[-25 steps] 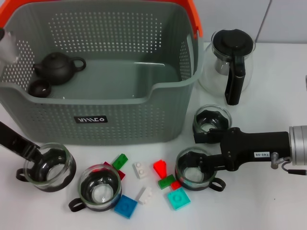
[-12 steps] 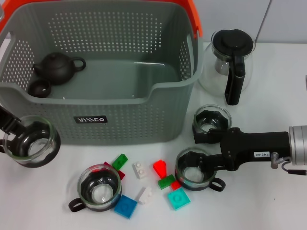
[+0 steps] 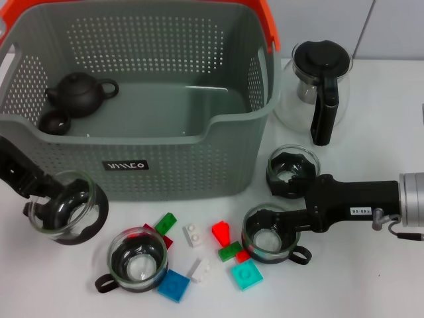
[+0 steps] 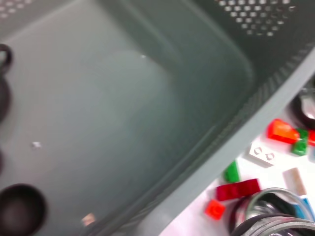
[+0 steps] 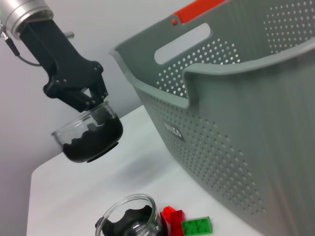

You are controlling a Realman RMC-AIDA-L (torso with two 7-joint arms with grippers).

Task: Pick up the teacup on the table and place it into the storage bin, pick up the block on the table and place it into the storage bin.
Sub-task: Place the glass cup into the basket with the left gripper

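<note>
Head view | left tool (image 3: 41, 199) grips teacup (image 3: 66, 207) | beside storage bin (image 3: 152, 159)

perforated plastic storage bin (image 3: 165, 159), glass teacup (image 3: 66, 215)

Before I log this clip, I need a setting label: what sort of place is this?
Probably a lab tabletop set up for sorting practice: a white table against a plain wall, a grey storage bin, glass teacups and scattered toy blocks, with the left pincer holding one teacup.
</note>
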